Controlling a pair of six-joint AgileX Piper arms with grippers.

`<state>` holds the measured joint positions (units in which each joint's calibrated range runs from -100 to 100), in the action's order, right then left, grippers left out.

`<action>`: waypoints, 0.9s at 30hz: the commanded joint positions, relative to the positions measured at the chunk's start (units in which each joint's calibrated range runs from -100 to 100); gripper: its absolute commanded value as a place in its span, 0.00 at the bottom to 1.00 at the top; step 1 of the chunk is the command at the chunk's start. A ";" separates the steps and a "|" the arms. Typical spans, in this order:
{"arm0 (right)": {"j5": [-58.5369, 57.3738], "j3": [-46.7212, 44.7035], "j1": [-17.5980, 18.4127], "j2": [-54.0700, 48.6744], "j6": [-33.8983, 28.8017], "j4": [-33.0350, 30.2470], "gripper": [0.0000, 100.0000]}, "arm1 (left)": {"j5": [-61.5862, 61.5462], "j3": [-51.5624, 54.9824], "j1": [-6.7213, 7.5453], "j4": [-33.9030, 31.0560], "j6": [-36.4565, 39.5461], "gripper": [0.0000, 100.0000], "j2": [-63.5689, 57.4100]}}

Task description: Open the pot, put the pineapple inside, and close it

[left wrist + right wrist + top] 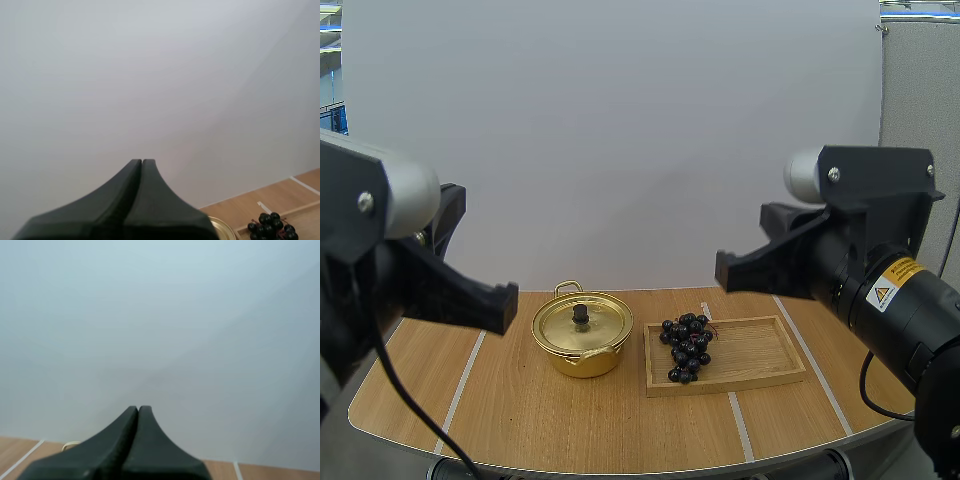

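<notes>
Your left jaws are closed on nothing: in the left wrist view their two black fingers (120,205) lie pressed together as one dark wedge, pointing toward the plain white wall behind the tabletop (520,415). Your right jaws stand the same way, fingers (122,450) shut flat against each other with nothing between them. From the high view you can see the left arm (390,250) and the right arm (865,265) held up at either side, both well above the wood and well apart from everything that lies on it. The gold pot (582,335) sits near the middle of the tabletop, its lid (565,322) on, with a small black knob (580,314) standing upright at the lid's centre and one looped handle (568,288) showing at the far side. Just beside the pot, to your right, lies a shallow wooden tray (760,352). The only fruit you have here is a bunch of grapes (687,347), dark, nearly black, resting inside the tray at its left end, the end nearest the pot; the remainder of the tray floor is bare wood. Pale tape lines (462,385) run across the tabletop toward you on both sides of the pot. Past the left fingers you can make out the pot's gold rim and the grapes beside it; past the right fingers, a bit of gold handle just above the wood.
</notes>
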<state>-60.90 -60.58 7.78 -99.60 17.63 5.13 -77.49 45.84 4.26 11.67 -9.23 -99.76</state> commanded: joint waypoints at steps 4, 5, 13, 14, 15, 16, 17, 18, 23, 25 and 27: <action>37.15 -7.01 -8.44 -0.40 -0.70 -0.32 0.00 | 41.43 18.35 -2.07 -6.38 11.90 0.00 -0.24; 39.01 -9.11 -8.44 -0.40 -0.70 -0.32 0.00 | 43.72 20.58 -2.07 -6.38 11.54 0.00 -0.24; 37.88 -24.17 -8.44 -0.40 -0.70 -0.68 0.00 | 50.81 37.73 -2.07 -6.38 6.80 0.00 -0.24; 37.88 -25.43 -8.44 -0.40 -0.70 -0.68 0.00 | 51.61 39.12 -2.07 -6.38 6.80 0.00 -0.24; 37.88 -27.11 -8.44 -0.40 -0.70 -0.68 0.00 | 53.48 40.84 -2.07 -6.38 6.80 0.00 -0.24; 38.27 -28.10 -8.44 -0.40 -0.70 -0.68 0.00 | 56.25 42.50 -2.07 -6.38 6.80 0.00 -0.24; 38.50 -28.55 -8.44 -0.40 -0.70 -0.68 0.00 | 57.31 43.13 -2.07 -6.38 6.80 0.00 -0.24; 38.50 -29.46 -8.44 -0.40 -0.70 -0.68 0.00 | 59.33 44.28 -2.07 -6.38 6.80 0.00 -0.24; 38.22 -32.47 -8.44 -0.40 -0.70 -0.68 0.00 | 66.15 50.34 -2.07 -6.38 6.80 0.00 -0.24; 38.03 -33.80 -8.44 -0.40 -0.70 -0.68 0.00 | 66.15 52.31 -2.07 -6.38 6.80 0.00 -0.24; 37.87 -35.03 -8.44 -0.40 -0.70 -0.68 0.00 | 66.15 54.16 -2.07 -6.38 6.80 0.00 -0.24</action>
<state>-23.97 -92.17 -0.40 -99.60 16.96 5.03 -14.14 95.02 2.24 5.68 -2.40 -99.74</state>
